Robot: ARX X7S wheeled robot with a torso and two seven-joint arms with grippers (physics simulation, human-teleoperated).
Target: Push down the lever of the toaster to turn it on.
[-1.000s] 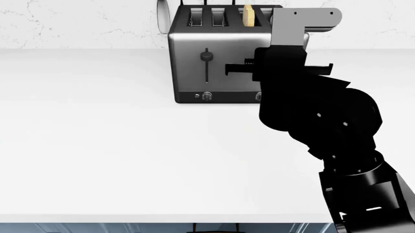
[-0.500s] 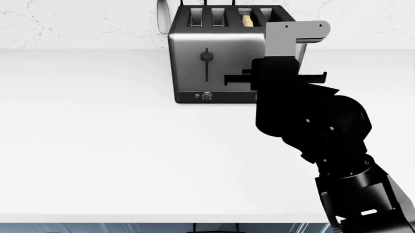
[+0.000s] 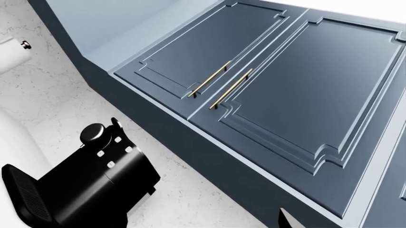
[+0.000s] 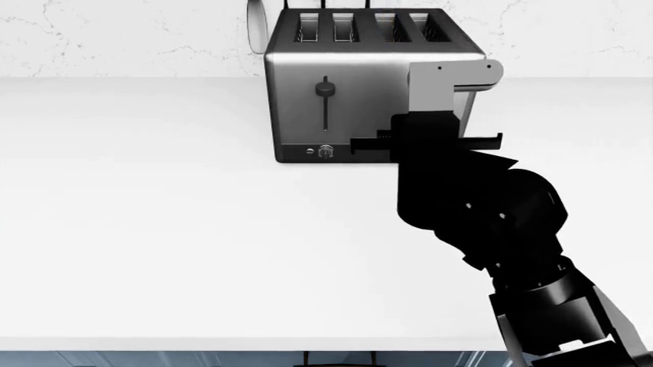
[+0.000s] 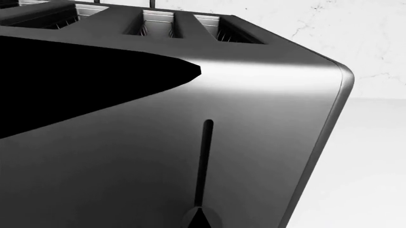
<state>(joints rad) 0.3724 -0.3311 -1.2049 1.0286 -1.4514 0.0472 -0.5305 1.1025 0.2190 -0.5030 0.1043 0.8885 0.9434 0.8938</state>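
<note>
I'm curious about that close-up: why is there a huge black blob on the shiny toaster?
In the right wrist view, the blob is a dark shadow or reflection lying across the toaster; which one, I cannot tell. In the head view, the right arm covers that side, and the toaster's front looks evenly grey.

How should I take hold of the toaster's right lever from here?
Pinch the small black lever across its two sides, coming straight at the toaster front. It sticks out of a thin vertical slot and sits at the slot's bottom, partly cut off in the right wrist view.
</note>
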